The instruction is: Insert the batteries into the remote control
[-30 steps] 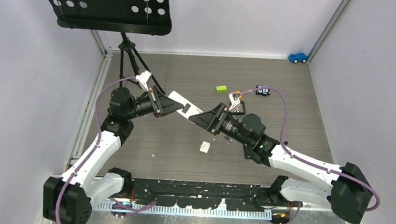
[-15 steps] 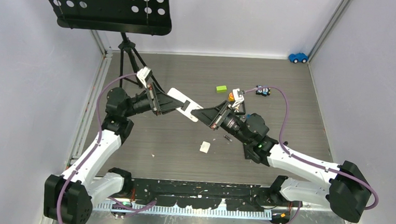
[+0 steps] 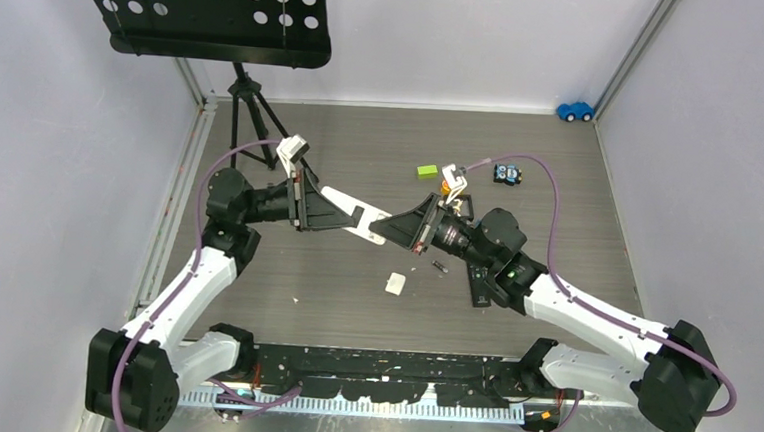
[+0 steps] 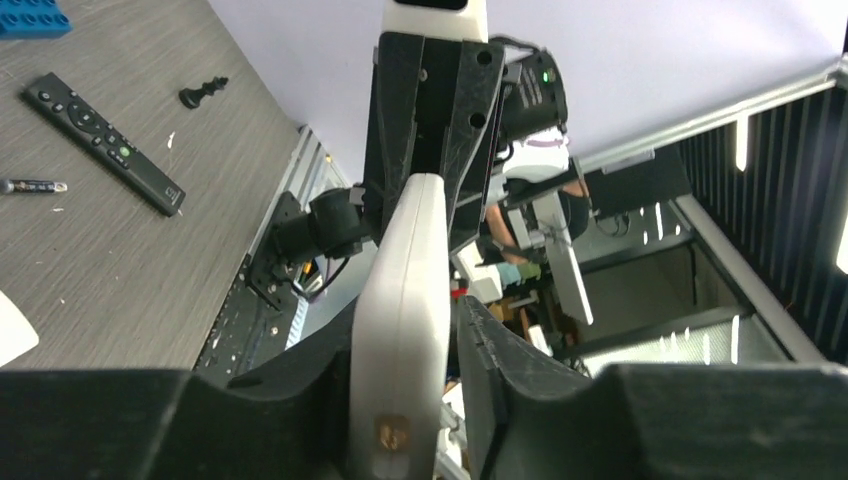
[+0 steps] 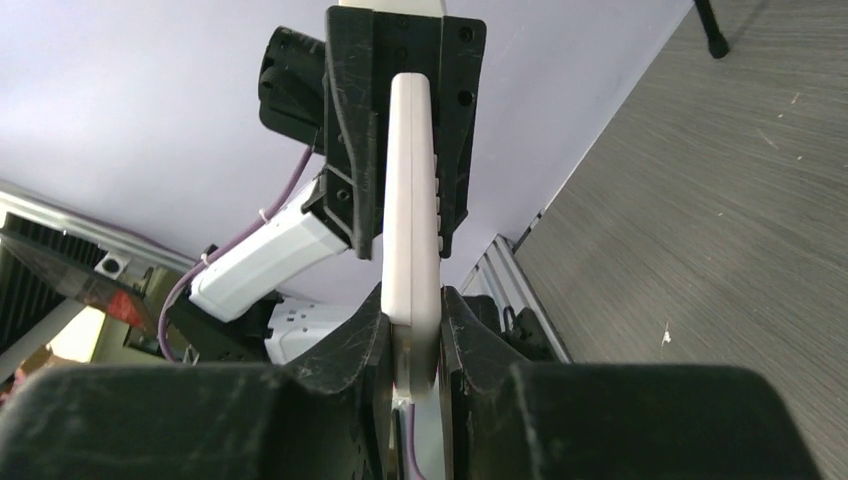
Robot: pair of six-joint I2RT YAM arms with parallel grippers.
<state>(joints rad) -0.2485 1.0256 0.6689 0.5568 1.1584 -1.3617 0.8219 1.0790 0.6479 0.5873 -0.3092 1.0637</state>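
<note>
The white remote control (image 3: 339,195) hangs in mid-air between both grippers. My right gripper (image 3: 381,226) is shut on its right end; in the right wrist view both pads press the remote control (image 5: 413,200) at my right gripper (image 5: 413,312). My left gripper (image 3: 355,217) surrounds the other end with its jaws slightly open. The left wrist view shows the remote control (image 4: 405,300) against one pad of my left gripper (image 4: 430,335) and a gap at the other. One dark battery (image 3: 439,267) lies on the table, also in the left wrist view (image 4: 30,186).
A black remote (image 3: 476,282) lies under the right arm and shows in the left wrist view (image 4: 105,143). A small white piece (image 3: 395,284), a green block (image 3: 427,171), a small orange thing (image 3: 447,188), a blue toy car (image 3: 575,111) and a tripod (image 3: 254,108) stand around.
My right gripper has closed on the remote's free end. My left gripper's jaws have eased apart. Both arms shifted slightly and the remote now lies flatter.
</note>
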